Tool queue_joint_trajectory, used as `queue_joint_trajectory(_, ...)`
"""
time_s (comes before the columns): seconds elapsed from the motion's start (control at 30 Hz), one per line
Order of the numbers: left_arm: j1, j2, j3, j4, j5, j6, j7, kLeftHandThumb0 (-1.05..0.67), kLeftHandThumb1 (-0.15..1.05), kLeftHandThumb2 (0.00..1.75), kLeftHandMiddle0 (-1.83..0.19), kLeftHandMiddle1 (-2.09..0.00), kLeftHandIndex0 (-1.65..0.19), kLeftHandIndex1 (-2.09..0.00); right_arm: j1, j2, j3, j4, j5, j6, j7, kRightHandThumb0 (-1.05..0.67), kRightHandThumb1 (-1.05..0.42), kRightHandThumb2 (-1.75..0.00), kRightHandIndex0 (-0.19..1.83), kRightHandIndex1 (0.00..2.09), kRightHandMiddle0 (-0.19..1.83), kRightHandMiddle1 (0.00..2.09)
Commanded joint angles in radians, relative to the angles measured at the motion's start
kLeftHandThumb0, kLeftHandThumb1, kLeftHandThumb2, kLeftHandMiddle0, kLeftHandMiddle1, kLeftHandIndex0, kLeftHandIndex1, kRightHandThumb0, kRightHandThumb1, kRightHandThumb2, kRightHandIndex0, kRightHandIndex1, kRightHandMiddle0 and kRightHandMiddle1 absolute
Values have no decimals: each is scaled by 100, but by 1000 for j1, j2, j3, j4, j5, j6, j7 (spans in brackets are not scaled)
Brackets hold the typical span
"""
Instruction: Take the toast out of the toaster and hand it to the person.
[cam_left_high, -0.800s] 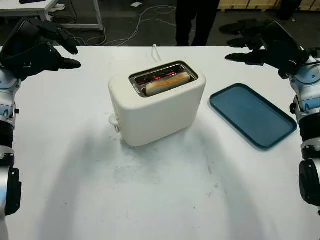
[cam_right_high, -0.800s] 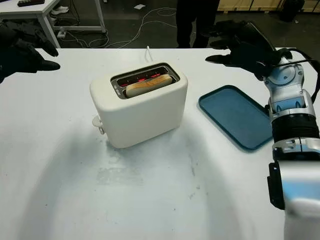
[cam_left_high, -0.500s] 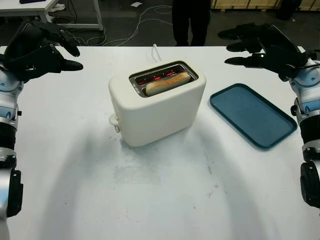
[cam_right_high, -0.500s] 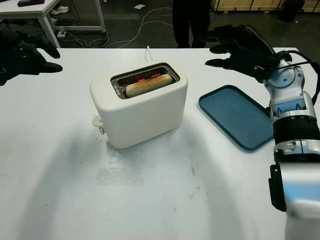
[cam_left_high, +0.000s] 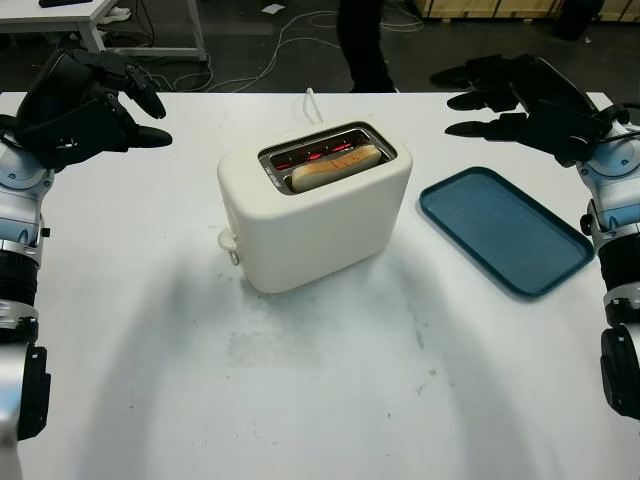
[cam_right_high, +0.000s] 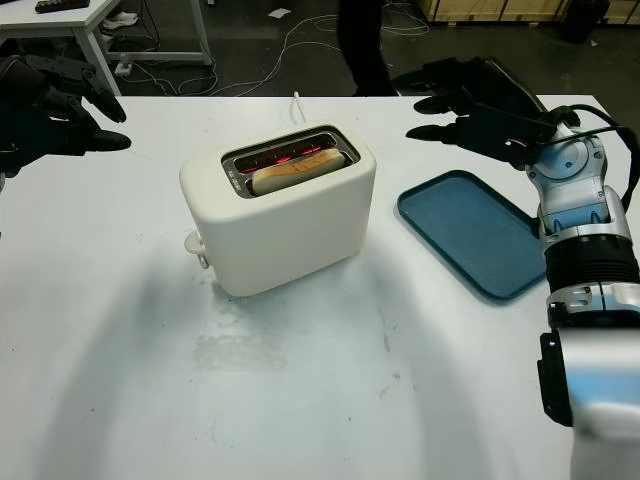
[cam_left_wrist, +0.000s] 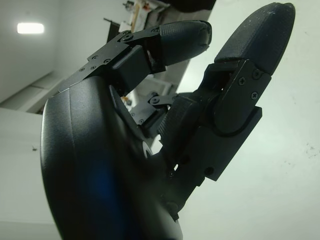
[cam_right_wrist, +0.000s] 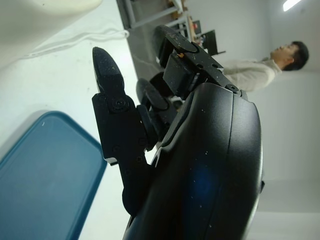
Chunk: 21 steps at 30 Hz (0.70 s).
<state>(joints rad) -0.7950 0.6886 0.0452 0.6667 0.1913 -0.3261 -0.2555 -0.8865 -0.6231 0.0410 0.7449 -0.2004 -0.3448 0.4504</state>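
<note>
The near part of the white bench (cam_left_high: 320, 400) is bare apart from faint scuffs. Further in, near the middle, stands the cream toaster (cam_left_high: 312, 208), turned a little askew, with its lever knob on the side nearer the left arm. The toast (cam_left_high: 335, 166) sits in the toaster's slot, its browned top edge just above the opening, with red glowing elements visible beside it. To the right of the toaster, apart from it, a blue tray (cam_left_high: 504, 229) lies flat on the bench. Beyond these, the left hand (cam_left_high: 85, 98) is raised over the far left part of the bench, its fingers only slightly spread and holding nothing, well apart from the toaster. The right hand (cam_left_high: 515, 98) hangs over the far right part of the bench, above the far end of the tray, open and also holding nothing, its fingers pointing toward the toaster's side. A white cord runs from behind the toaster to the far edge. Past the bench, a person's dark trouser leg (cam_left_high: 365, 45) stands on the floor among loose cables.
</note>
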Motion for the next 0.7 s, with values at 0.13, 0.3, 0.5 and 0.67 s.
queue_joint_trajectory(0.13,11,-8,9,-7,-16,10,-3,-105,68,1,-108,-102,-94,-106,16,-10,-14,-8,24,-34,11,-38,-87,0,78,1,70,1)
queue_joint_trajectory(0.3,19,-5,20,-1,-23,8,-7,-105,68,1,-106,-103,-93,-105,21,-10,-11,-25,26,-22,11,-37,-86,0,78,1,70,1)
queue_joint_trajectory(0.5,21,5,28,30,-28,-18,-12,-105,70,2,-104,-103,-92,-105,41,-16,-20,-58,32,1,12,-40,-87,0,78,1,69,0)
queue_joint_trajectory(0.67,16,2,27,44,-35,-28,-12,-105,71,2,-103,-103,-93,-104,52,-16,-30,-83,38,21,14,-43,-87,0,77,0,68,0)
